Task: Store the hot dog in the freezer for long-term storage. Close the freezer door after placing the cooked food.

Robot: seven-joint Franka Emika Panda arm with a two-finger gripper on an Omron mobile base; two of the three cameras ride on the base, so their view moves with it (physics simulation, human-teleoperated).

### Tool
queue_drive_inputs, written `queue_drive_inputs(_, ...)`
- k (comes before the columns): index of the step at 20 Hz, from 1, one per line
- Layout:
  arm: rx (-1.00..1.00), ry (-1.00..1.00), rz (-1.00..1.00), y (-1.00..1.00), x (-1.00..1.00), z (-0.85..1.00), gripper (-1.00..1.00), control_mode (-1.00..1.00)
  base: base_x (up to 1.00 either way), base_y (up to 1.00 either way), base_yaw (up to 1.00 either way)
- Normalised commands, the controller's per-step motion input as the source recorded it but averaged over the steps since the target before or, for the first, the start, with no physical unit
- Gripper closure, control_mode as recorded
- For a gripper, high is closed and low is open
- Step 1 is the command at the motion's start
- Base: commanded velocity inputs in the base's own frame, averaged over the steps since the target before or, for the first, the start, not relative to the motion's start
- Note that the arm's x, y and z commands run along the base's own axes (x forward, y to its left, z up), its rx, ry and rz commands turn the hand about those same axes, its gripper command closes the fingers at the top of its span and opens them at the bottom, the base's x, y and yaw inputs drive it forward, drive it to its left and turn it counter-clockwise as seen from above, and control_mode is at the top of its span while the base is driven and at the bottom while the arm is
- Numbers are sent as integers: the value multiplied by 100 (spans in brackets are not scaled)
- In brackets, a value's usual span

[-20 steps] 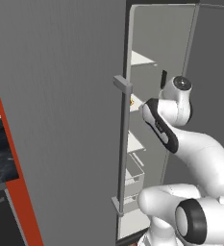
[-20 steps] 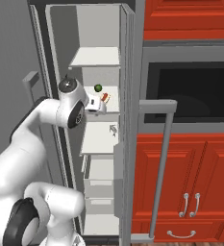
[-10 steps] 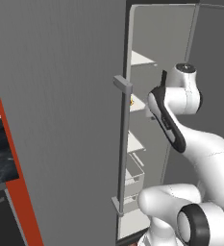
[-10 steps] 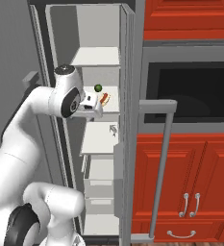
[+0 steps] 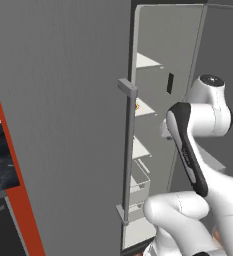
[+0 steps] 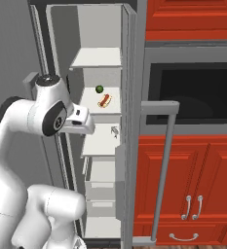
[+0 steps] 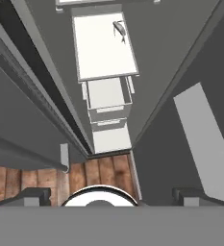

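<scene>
Fingertips (image 7: pixel 35 196) stand wide apart with nothing between them, the gripper (image 7: pixel 108 197) looking down the open freezer (image 6: pixel 103 146), whose hot dog (image 6: pixel 104 100) already lies on a white shelf (image 6: pixel 93 111), while the freezer door (image 6: pixel 134 121) hangs open alongside, edge-on and upright, waiting to be pushed shut.

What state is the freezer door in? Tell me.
Open. The freezer door stands swung out edge-on, exposing white shelves, the hot dog and clear drawers.

Glossy white rounded arm links, dark grey joint bands, 1 round grey-capped joint.
</scene>
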Motion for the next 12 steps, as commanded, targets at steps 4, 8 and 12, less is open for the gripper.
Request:
queue_drive_inputs(4,0,1,-2,8,-61,0,-100,-100,0,0,0)
queue_drive_inputs(8,0,12,-6,9,-37,-4,-100,-100,0,0,0)
queue_drive_inputs(12,0,12,-9,14,-22,-8,-100,-100,0,0,0)
